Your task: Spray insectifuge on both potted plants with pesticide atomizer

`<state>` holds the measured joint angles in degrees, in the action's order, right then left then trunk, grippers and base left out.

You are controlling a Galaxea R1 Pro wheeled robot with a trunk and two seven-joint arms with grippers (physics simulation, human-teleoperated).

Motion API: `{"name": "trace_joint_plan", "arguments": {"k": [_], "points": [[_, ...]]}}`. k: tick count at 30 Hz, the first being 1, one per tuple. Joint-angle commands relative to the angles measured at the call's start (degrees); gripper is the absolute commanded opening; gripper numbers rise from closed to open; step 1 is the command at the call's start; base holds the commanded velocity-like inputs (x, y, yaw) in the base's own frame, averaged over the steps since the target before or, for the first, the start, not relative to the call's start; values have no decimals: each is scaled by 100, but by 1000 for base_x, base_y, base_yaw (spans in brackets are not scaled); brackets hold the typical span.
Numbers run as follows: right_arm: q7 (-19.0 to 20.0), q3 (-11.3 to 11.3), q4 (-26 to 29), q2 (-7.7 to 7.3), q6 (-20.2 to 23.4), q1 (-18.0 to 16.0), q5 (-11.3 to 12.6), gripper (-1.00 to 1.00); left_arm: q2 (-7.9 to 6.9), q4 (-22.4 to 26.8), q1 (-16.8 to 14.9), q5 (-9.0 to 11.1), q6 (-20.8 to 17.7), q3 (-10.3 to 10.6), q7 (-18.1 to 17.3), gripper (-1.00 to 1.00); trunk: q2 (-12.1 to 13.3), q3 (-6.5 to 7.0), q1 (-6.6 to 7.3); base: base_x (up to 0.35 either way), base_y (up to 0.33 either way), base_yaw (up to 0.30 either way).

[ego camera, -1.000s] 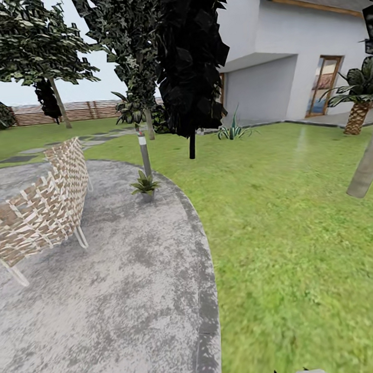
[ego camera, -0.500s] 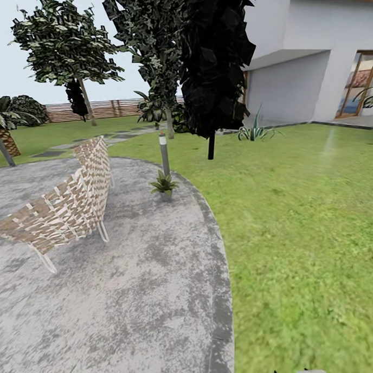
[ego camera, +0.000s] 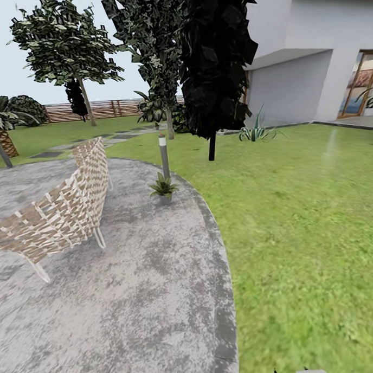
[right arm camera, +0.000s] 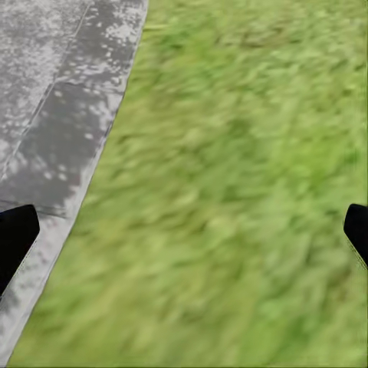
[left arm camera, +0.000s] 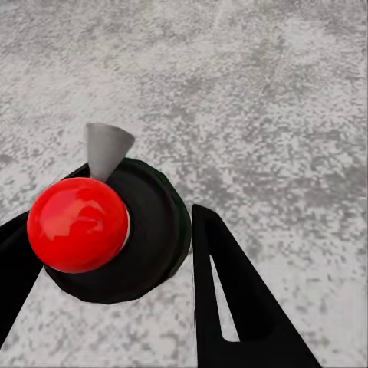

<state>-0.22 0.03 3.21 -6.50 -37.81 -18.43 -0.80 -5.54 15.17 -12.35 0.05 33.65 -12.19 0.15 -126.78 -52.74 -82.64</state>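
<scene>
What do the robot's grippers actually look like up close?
The left gripper has matte black, flat fingers that taper to a point, one with a long slot cut through it. Of the right gripper, two black fingertips with rounded corners show at the frame edges. No cables or markings are visible.

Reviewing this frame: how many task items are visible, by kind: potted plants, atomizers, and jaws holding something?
Potted plants: 1, the potted plant near the patio edge, beside a lamp post.
Atomizers: 1, the atomizer.
Jaws holding something: 1, the left gripper, closed on the atomizer.
Total: 3.
</scene>
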Motion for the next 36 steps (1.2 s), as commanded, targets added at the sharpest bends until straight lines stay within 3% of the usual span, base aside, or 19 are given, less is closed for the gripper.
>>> {"name": "trace_joint_plan", "arguments": {"k": [1,36], "points": [[-3,-2,-4,-1,-16,-3,-8,100,0,-5,-4,4,19,-7,2,-100,-2,-5,-2,337,0,0],[4,5,-13,-1,-16,-3,-17,100,0,-5,1,-14,19,-2,2,-100,-2,-5,-2,338,0,0]]}}
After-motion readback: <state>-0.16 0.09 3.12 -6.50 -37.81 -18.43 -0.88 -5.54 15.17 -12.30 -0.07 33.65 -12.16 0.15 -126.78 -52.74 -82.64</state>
